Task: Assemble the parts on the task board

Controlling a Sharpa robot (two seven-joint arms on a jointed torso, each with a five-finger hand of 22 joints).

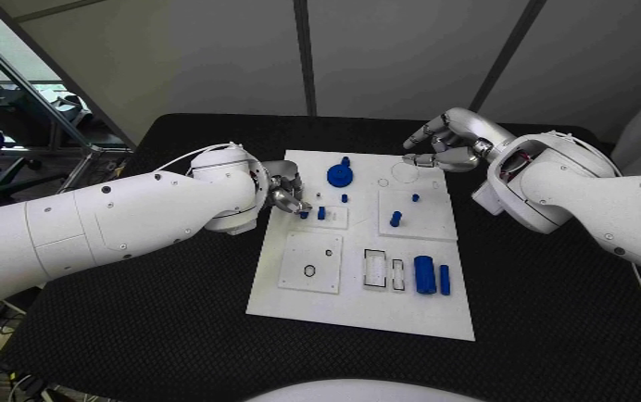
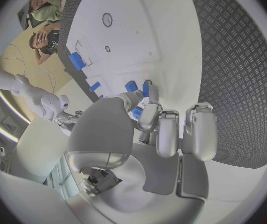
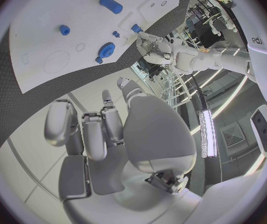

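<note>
Blue pegs (image 1: 320, 213) are standing upright right at the left hand (image 1: 284, 195), its fingertips pinching one there, while the right hand (image 1: 449, 143) is hovering empty-fingered, farther off.

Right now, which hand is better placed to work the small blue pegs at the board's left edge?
Left. The left hand is already at the small blue pegs on the task board, fingertips down beside them. The right hand hovers off the board's far right corner, holding nothing.
</note>
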